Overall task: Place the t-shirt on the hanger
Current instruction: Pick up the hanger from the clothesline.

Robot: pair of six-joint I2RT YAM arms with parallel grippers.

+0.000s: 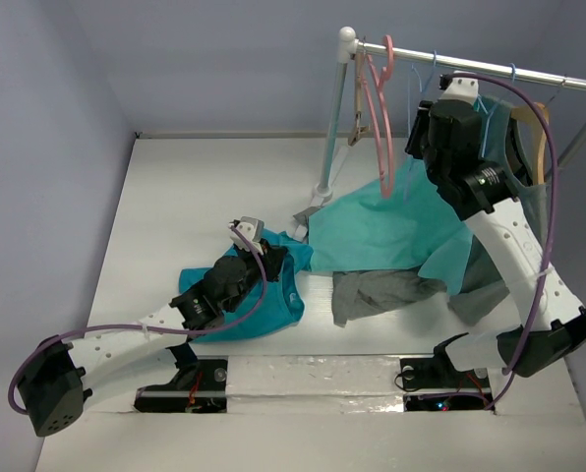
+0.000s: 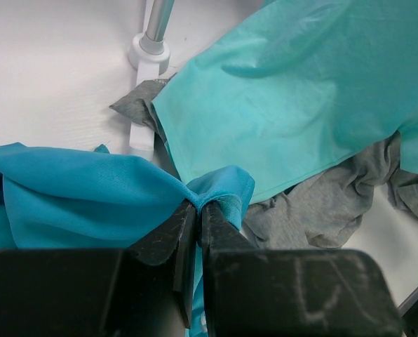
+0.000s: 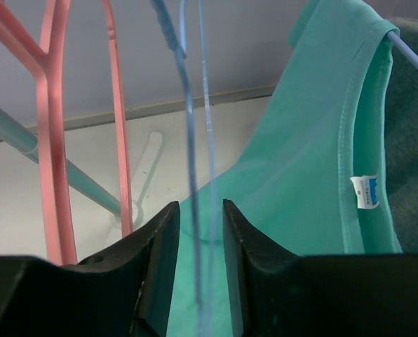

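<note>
Your right gripper is up at the rail, with the hanger between its fingers. The jaws stand partly open. There is a gap on each side of the thin blue wire, so nothing is gripped yet. Two blue strands pass through the gap, and I cannot tell if both belong to one hanger.

Close slowly and watch the wrist view, so that the wire sits in the middle of the pads and does not slip out at the tips. The pink hanger hangs just beside on the left and the light teal shirt on the right; do not catch either of them. When the grip is firm, I think you must lift first, to free the hook from the rail, and only then pull away. A thin wire can turn in the jaws, so move gently.

Your left gripper is fully shut on a fold of the t-shirt. The t-shirt lies crumpled on the table in front of the left arm, near a grey garment and well apart from the hanger. Do not open this gripper while the right one works, because you will need the cloth ready when the hanger comes down.
</note>
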